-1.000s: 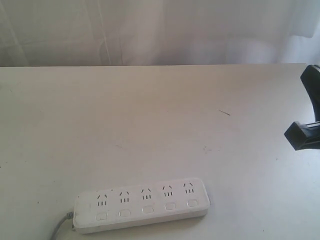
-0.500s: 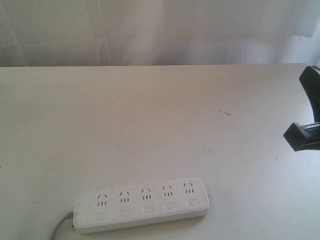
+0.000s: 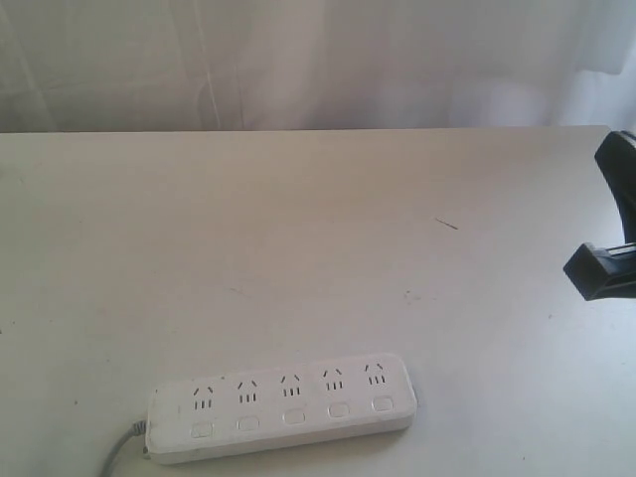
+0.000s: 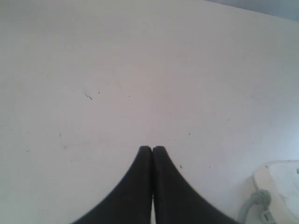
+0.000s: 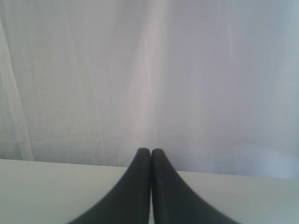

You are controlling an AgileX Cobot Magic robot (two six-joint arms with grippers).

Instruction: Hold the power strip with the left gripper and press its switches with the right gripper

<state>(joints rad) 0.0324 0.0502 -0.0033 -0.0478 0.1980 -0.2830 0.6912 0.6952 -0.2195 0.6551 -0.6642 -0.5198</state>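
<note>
The long white power strip [image 3: 281, 405] lies flat near the table's front edge, its grey cord [image 3: 117, 449] trailing off its left end. Its switches [image 3: 293, 416] form a row along the near side, one below each socket. My left gripper [image 4: 152, 148] is shut and empty over bare table; the strip's corded end [image 4: 282, 179] shows off to one side, apart from the fingers. This gripper is out of the exterior view. My right gripper [image 5: 150, 150] is shut, empty and faces the white curtain. A black part of the right arm [image 3: 608, 270] hangs at the table's right edge, far from the strip.
The pale table [image 3: 298, 248] carries only a few small dark specks [image 3: 447, 224]. A white curtain [image 3: 318, 60] closes off the far side behind the table's back edge.
</note>
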